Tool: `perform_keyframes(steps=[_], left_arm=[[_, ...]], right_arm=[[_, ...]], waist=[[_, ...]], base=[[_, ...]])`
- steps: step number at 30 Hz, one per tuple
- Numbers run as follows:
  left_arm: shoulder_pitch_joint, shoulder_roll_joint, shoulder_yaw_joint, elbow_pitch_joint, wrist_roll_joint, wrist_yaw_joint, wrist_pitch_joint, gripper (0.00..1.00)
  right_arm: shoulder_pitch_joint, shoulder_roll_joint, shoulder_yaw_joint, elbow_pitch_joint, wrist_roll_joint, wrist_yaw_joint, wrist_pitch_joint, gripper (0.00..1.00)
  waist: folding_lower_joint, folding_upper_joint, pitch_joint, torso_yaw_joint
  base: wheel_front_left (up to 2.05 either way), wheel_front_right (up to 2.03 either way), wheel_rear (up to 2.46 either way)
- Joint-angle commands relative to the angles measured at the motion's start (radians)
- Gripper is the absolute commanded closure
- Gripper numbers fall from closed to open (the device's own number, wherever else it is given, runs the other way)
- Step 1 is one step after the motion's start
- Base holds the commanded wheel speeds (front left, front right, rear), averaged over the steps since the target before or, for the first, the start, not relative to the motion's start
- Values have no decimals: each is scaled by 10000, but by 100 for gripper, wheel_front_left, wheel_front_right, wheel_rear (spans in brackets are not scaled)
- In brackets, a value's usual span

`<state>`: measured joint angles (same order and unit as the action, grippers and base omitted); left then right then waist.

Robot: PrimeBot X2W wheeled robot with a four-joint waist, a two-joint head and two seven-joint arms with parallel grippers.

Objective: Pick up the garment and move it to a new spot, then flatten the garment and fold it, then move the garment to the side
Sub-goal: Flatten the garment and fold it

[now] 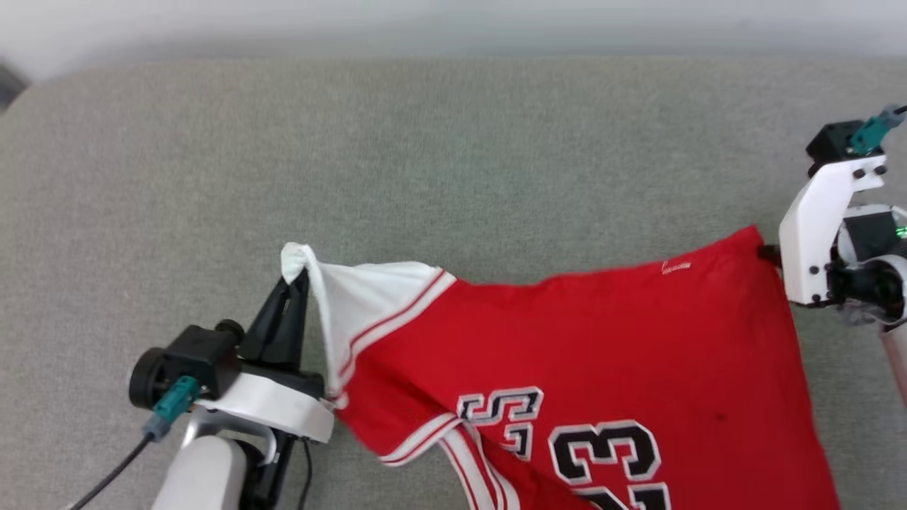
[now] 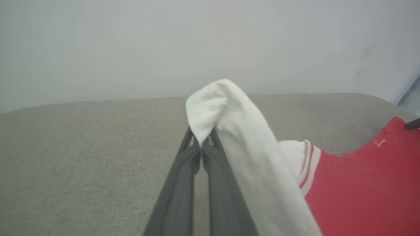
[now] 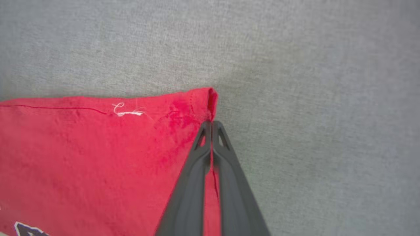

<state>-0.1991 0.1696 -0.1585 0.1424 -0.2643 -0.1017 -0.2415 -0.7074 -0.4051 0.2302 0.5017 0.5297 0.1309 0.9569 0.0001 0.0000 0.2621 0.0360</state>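
Step in hand, as I judge it: flattening. The garment (image 1: 602,340) is strung between both arms, not yet folded.

Garment: on the near half of the pad (image 1: 453,142), lettering (image 1: 602,446) face up, running off the pad's near side in the head view. The body looks mostly down on the pad; the left end is raised off it.

Left gripper (image 1: 301,273): clenched on the tip of the white sleeve (image 1: 368,290). In the left wrist view the cloth caps both fingertips and drapes down the right-hand finger (image 2: 226,196).

Right gripper (image 3: 211,123): closed on the red corner (image 3: 197,101) at the garment's far right. A thin red edge runs down between the fingers, so the pinch is shallow, right at the cloth's edge.

Next move, my reading: draw the two holds apart evenly until the top edge is taut, then lift both off the pad together. It calls for gentle tension, since the right hold has little cloth in it and could slip. The slack between sleeve and body needs taking out before release.
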Motion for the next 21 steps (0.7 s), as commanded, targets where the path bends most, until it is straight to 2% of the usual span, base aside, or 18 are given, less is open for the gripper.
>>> perform_keyframes(steps=[1,6,11,16,21], left_arm=[[-118,112,50,-85,-26,-19,39,100],[-304,605,169,-668,-137,-76,553,100],[-1172,1038,340,-1440,-421,-119,1304,100],[-3007,1311,613,-1576,-821,-151,2054,100],[-5507,1549,629,-567,-940,-166,2788,100]], right_arm=[[42,-99,-47,-123,58,-4,-88,100],[215,-340,-307,-908,16,-4,-271,100],[-83,-559,-710,-1768,-119,-5,-247,100],[-850,-628,-1239,-2432,-339,-5,-106,100],[-2155,-639,-1562,-2594,-637,-5,-327,100]], waist=[[-1,0,-457,-162],[-1,0,-1399,-417],[-1,0,-1929,-635],[-1,0,-1730,-766],[-1,0,-961,-892]], base=[[0,0,0],[0,0,0],[0,0,0],[0,0,0],[0,0,0]])
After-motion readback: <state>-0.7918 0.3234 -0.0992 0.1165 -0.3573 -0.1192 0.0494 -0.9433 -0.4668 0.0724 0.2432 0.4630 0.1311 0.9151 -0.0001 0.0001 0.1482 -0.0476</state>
